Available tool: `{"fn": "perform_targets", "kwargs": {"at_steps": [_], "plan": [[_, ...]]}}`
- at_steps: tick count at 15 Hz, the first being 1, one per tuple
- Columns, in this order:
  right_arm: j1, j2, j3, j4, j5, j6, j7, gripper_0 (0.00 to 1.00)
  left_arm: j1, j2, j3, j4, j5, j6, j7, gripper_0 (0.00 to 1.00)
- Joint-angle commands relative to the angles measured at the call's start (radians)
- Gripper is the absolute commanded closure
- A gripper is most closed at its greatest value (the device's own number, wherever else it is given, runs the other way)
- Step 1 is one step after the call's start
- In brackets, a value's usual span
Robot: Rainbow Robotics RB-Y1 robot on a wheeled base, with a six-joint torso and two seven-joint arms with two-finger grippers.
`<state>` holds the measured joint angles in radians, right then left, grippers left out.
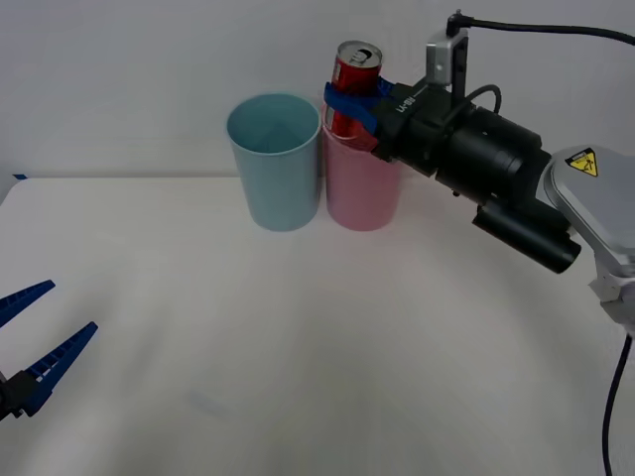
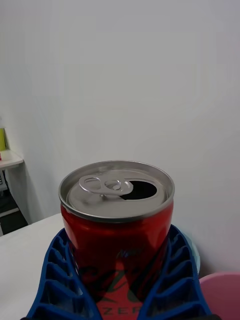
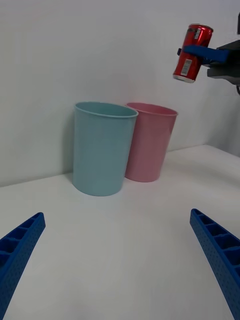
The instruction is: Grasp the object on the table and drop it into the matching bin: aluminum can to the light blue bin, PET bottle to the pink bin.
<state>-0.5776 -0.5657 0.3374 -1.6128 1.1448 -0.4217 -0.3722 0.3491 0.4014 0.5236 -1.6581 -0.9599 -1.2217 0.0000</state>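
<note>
Two tall cup-shaped bins stood side by side, touching or nearly so, toward the far edge of the white counter (image 1: 298, 347): the light blue bin (image 1: 274, 162) on the robot's left and the pink bin (image 1: 361, 183) on its right. The front view looked into the light blue bin's mouth and showed only its teal inner wall; the pink bin's opening was largely covered by the can and gripper in front of it, so its contents could not be judged. The red can (image 1: 354, 86), silver top with pull-tab uppermost and slightly tilted, was held in the air above the pink bin, well clear of the counter. The right gripper (image 1: 351, 104) pinched it around the body with blue ribbed fingers, the right arm reaching in from the right roughly level toward the bins. The right wrist view showed the can's mouth already opened and the fingers hugging both sides of the can. The left wrist view showed the can hanging above and slightly beyond the pink bin's rim. The left gripper (image 1: 38, 342) was held still well above the near left corner of the counter, its fingers spread apart.
</note>
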Motion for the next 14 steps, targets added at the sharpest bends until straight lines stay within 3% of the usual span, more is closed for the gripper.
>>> {"fn": "perform_targets", "kwargs": {"at_steps": [1, 9, 14], "plan": [[-0.096, 0.043, 0.023, 0.116, 0.007, 0.000, -0.004, 1.00, 0.000, 0.000, 0.000, 0.000, 0.000, 0.000, 0.000, 0.00], [-0.311, 0.201, 0.038, 0.439, 0.084, 0.001, 0.003, 1.00, 0.000, 0.000, 0.000, 0.000, 0.000, 0.000, 0.000, 0.00], [-0.369, 0.279, 0.038, 0.536, 0.142, 0.057, 0.013, 1.00, 0.000, 0.000, 0.000, 0.000, 0.000, 0.000, 0.000, 0.00]]}}
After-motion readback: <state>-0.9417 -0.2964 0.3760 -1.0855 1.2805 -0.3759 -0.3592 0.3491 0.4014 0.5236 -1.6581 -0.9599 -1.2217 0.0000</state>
